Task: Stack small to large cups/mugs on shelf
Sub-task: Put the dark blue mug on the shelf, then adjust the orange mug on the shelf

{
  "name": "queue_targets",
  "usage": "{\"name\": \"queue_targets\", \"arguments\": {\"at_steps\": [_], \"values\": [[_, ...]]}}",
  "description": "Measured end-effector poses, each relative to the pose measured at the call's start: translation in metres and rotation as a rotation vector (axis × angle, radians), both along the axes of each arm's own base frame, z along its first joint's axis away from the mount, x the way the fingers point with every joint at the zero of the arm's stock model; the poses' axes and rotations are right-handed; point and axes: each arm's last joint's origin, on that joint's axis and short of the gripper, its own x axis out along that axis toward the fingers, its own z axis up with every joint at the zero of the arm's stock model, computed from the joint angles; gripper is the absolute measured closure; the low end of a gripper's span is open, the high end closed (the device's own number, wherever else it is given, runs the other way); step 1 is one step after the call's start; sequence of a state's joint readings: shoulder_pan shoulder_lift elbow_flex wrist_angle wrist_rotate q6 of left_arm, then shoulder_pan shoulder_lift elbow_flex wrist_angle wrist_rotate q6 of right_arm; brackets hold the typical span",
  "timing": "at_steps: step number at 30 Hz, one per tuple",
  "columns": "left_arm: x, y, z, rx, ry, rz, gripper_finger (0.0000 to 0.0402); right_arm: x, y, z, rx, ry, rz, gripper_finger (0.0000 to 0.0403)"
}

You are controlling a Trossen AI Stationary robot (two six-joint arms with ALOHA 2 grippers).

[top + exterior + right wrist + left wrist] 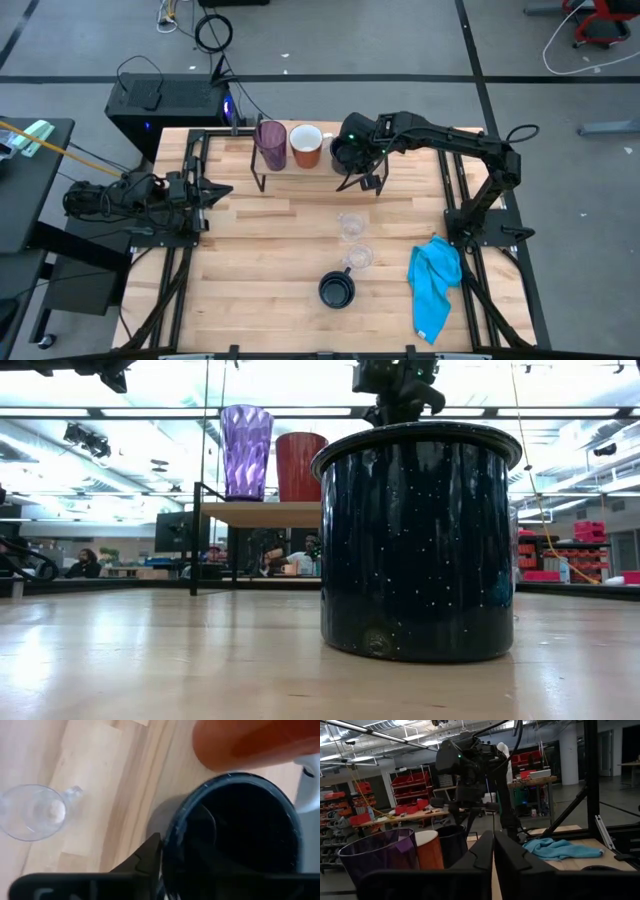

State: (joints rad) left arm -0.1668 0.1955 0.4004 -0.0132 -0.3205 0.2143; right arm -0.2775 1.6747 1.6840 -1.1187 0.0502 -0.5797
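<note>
The shelf point(262, 165) stands at the table's far side. On it, in a row, stand a purple tumbler point(271, 143), a white-and-orange mug point(306, 146) and a dark mug point(343, 153). My right gripper point(172, 852) hangs over the dark mug, pointing steeply down and open. One finger point(150, 855) is just outside the rim point(170, 827) and the other is inside the hollow. On the tabletop stand two clear glasses point(351, 226) point(358, 257) and a second dark mug point(337, 290). My left gripper point(493, 855) waits shut at the table's left edge.
A blue cloth point(435, 285) lies crumpled near the table's right edge. In the low view the near dark mug point(420, 540) fills the foreground and hides the shelf's right part. Bare wood lies between the shelf and the glasses. A black case point(165, 105) stands beyond the far left corner.
</note>
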Motion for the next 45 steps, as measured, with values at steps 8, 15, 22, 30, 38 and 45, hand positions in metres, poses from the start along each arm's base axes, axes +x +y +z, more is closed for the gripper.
{"name": "queue_targets", "arguments": {"at_steps": [8,15,22,30,38,45], "values": [[0.000,0.000,0.000,0.000,0.000,0.000,0.0385,-0.001,-0.001,0.000,-0.035,0.024,-0.016,0.0268],[0.000,0.000,0.000,0.001,0.000,0.000,0.0392,-0.008,0.003,0.010,-0.052,-0.010,-0.034,0.0253],[0.000,0.000,0.000,0.001,0.000,0.000,0.0376,-0.017,0.012,0.026,-0.026,-0.095,-0.097,0.0231],[0.000,0.000,0.000,0.000,-0.001,0.000,0.0393,-0.013,0.010,0.046,0.025,-0.343,-0.242,0.0202],[0.000,0.000,0.000,-0.001,-0.004,0.000,0.0377,0.003,-0.022,0.028,0.058,-0.352,-0.333,0.0203],[0.000,0.000,0.000,0.006,-0.001,0.001,0.0388,0.001,-0.041,0.027,0.065,-0.378,-0.369,0.0203]]}}
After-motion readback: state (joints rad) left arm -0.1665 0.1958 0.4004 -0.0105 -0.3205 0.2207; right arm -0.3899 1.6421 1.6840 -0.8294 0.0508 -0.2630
